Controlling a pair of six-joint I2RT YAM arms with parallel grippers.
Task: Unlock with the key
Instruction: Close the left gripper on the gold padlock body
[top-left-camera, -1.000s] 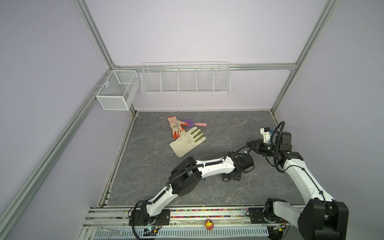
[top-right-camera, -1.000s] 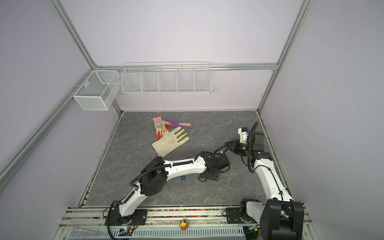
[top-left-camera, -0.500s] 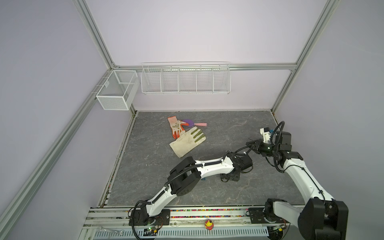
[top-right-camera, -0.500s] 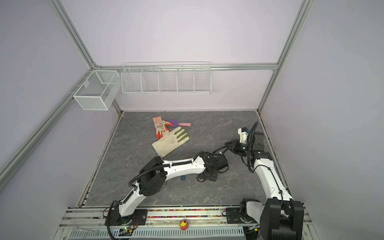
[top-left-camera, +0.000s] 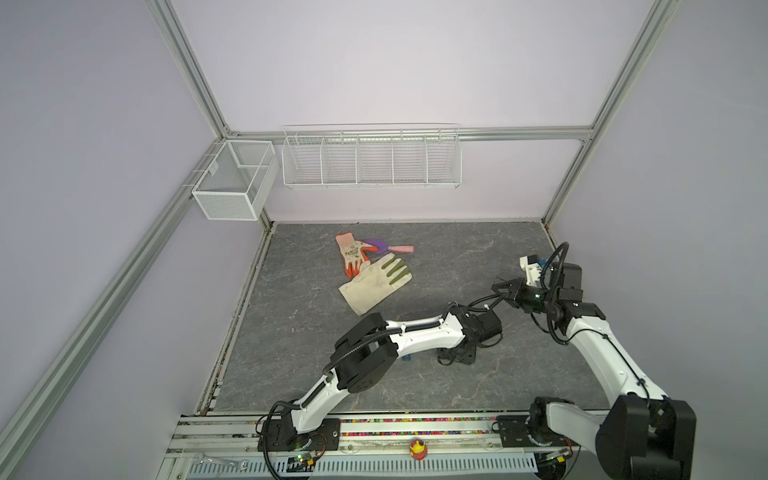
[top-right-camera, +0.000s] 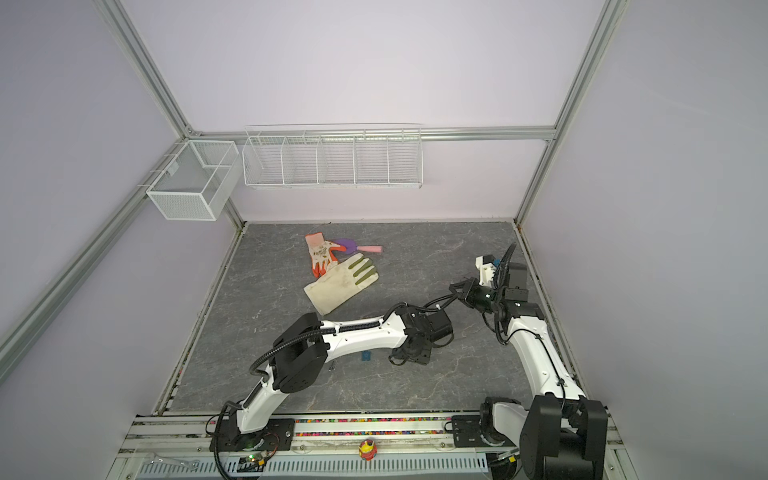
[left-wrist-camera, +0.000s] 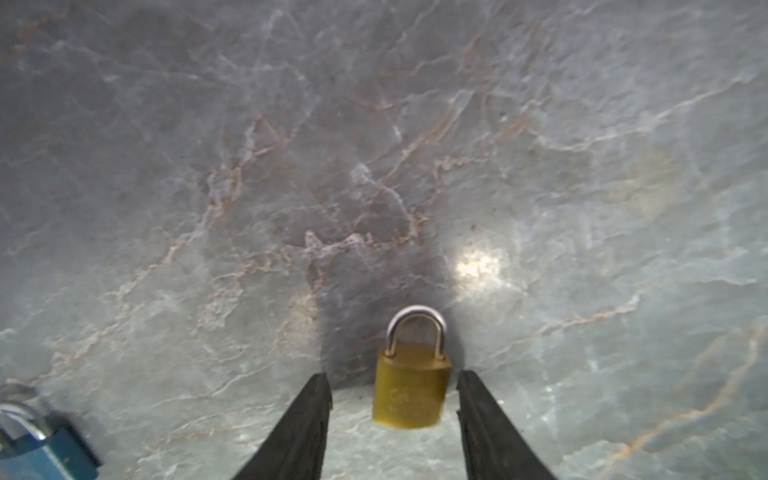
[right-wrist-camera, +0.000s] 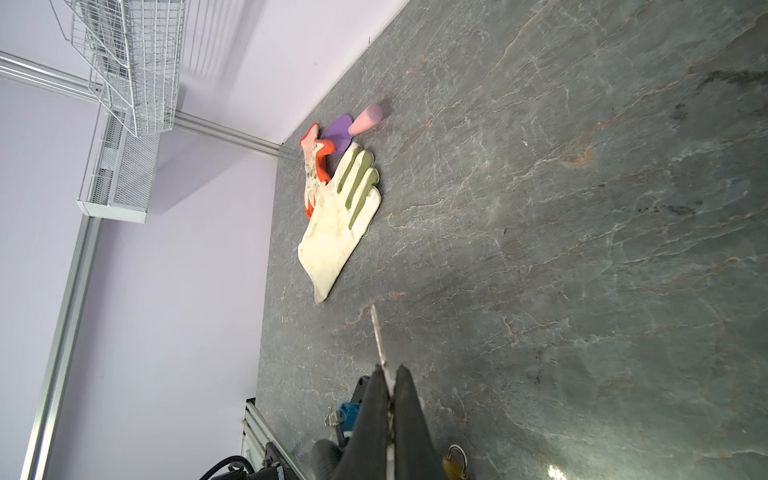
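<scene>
The left gripper (left-wrist-camera: 395, 374), spread either side of the small brass padlock (left-wrist-camera: 411, 390) on the grey marbled table (left-wrist-camera: 208, 166), should clamp its body squarely, leaving the keyhole free for the thin silver key (right-wrist-camera: 378, 336) the right gripper (right-wrist-camera: 390, 370) pinches.

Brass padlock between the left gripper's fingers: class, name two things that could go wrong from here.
1. The open left gripper straddles the brass padlock off-centre, nearer one finger; closing may push it askew.
2. The right gripper pinches the thin key; it may twist during insertion.
</scene>
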